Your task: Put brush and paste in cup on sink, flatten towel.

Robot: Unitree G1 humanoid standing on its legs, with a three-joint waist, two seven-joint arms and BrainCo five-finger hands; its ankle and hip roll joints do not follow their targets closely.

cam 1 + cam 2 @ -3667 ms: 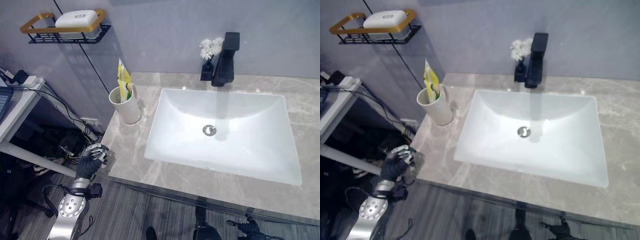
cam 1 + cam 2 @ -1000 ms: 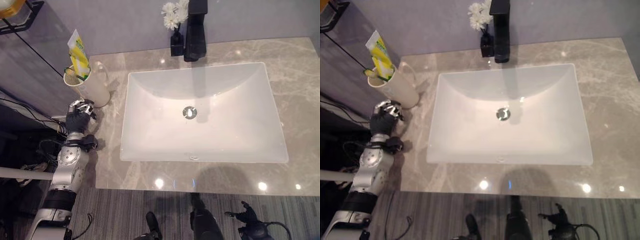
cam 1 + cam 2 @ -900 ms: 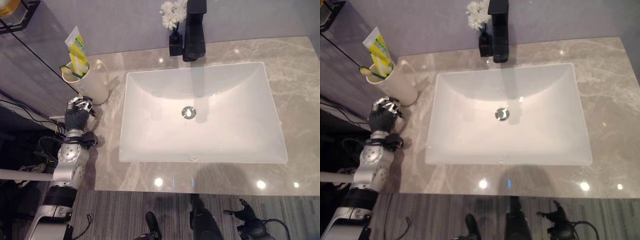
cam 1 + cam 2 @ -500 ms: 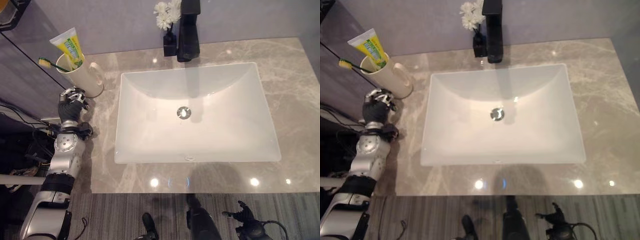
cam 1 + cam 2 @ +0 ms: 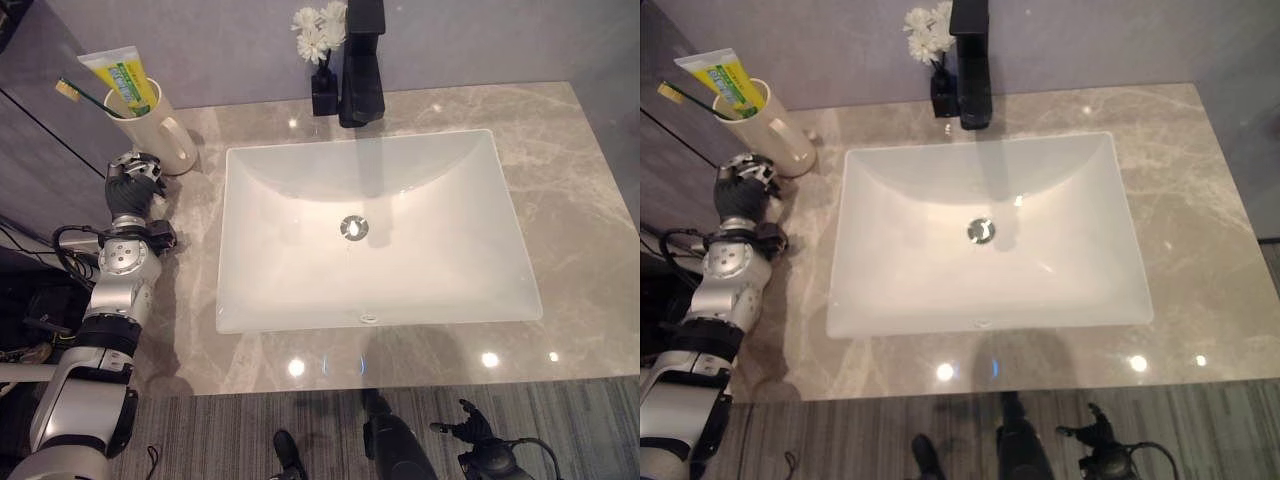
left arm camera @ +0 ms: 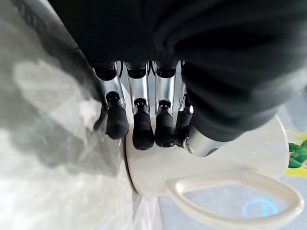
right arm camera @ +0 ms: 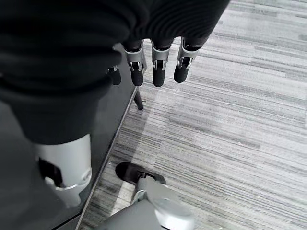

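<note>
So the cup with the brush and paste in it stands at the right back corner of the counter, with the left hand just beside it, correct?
Not quite: the cup, with the brush and paste in it, stands at the left back corner of the counter, as the left eye view shows. The left hand is indeed just beside it.

Grey marble-patterned countertop (image 5: 560, 210) with ceiling light reflections, white rectangular basin (image 5: 375, 235) set into it, black faucet (image 5: 361, 62) at the back, small black vase of white flowers (image 5: 316, 40) beside it, plain pale grey wall (image 5: 500, 40), grey striped plank floor (image 7: 240, 120)
</note>
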